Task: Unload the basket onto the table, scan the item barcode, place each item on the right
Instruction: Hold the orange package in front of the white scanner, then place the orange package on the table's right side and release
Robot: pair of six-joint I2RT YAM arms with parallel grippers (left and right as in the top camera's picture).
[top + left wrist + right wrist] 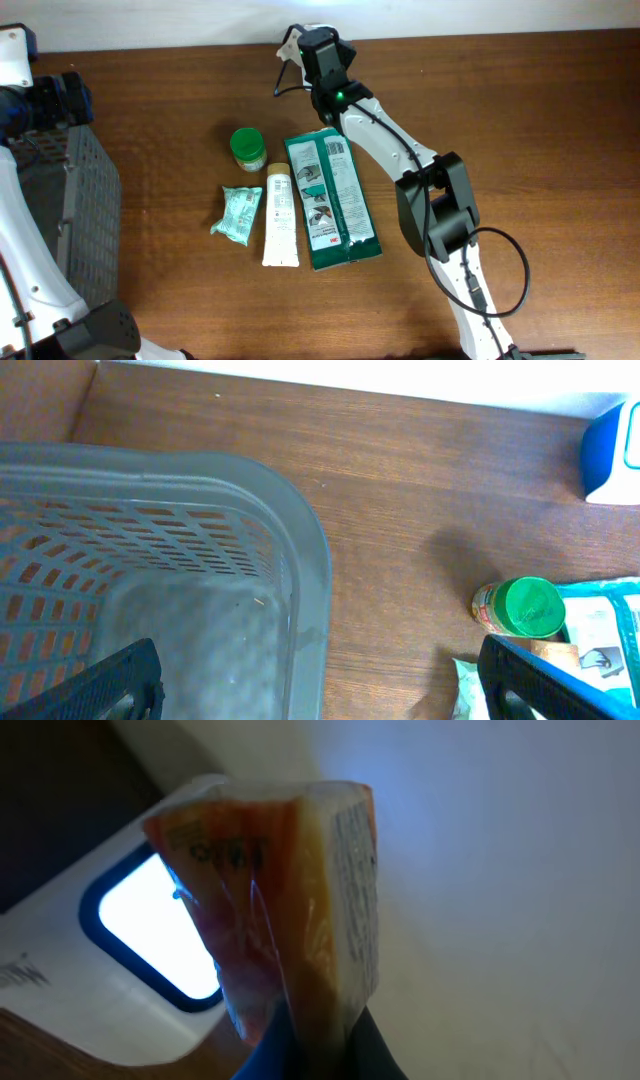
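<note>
**Desk:** Overhead first. Where is the right gripper (pixel 295 48)?

**Photographer:** At the far edge of the table (pixel 520 110), with its arm stretched out long. It is well beyond the goods lying mid-table: a green-lidded jar (pixel 247 146), a white tube (pixel 280 220), a long green package (pixel 332 200) and a small teal packet (pixel 237 215). A grey basket (pixel 75 200) sits at the left edge. From up here I cannot tell what the gripper carries.

**Desk:** And the left wrist camera?

**Photographer:** The left gripper (pixel 330 682) hangs with its fingers (pixel 120 685) spread wide and nothing between them. It is above the rounded corner of the basket's rim. The jar stands on the wood to the right, near one finger. A blue-and-white box (pixel 612 450) sits at the far right edge.

**Desk:** The right wrist camera?

**Photographer:** The right gripper's fingers are pinched on the lower edge of an orange packet (pixel 290 890) in clear wrap. The packet rises straight out of the jaws, leaning a little, with its printed side panel turned to the right. Just behind it on the left is a white scanner (pixel 90 990) with a lit window (pixel 150 930). The packet covers the window's right end in this view. I cannot tell whether the two touch.
</note>
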